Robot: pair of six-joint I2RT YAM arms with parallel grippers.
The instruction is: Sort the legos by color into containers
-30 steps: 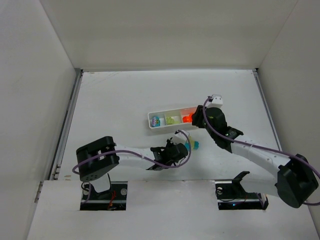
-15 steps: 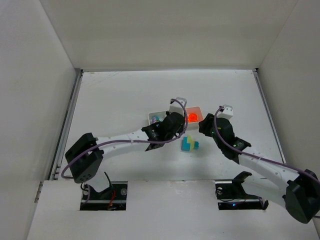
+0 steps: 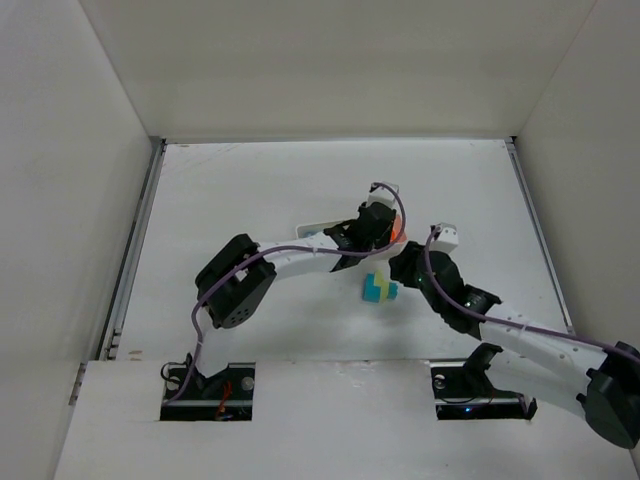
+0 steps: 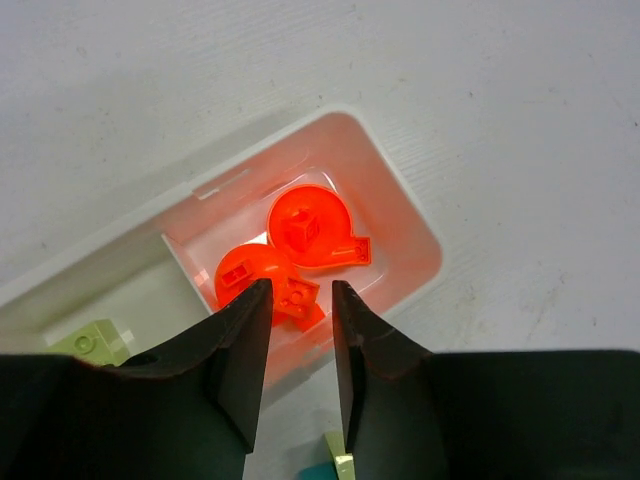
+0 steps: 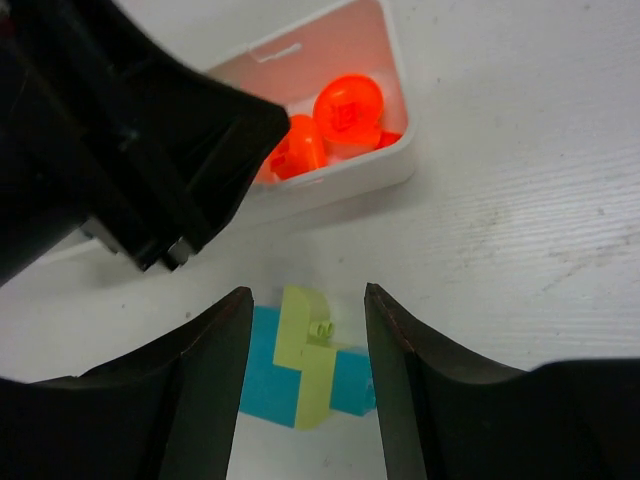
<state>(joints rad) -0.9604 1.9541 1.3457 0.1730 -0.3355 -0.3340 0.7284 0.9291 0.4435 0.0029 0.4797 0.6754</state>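
My left gripper (image 3: 385, 235) hangs open and empty over the right end compartment of the white tray (image 3: 308, 232). In the left wrist view its jaws (image 4: 300, 300) frame several orange-red legos (image 4: 308, 225) lying in that compartment (image 4: 425, 235). A yellow-green lego (image 4: 95, 342) lies in the middle compartment. My right gripper (image 3: 397, 272) is open just above a yellow-green brick (image 5: 305, 360) joined to a teal-blue brick (image 5: 265, 385) on the table. In the right wrist view its fingers (image 5: 305, 295) stand either side of this pair (image 3: 378, 288), not touching it.
The left arm (image 3: 300, 260) lies across the tray and hides most of it. The left gripper's black body (image 5: 130, 130) sits close to the upper left of the right gripper. White walls enclose the table on three sides.
My left gripper has left the table by the brick pair and swung up and right over the tray's orange compartment. My right gripper has drawn back from the tray's right end to the brick pair.
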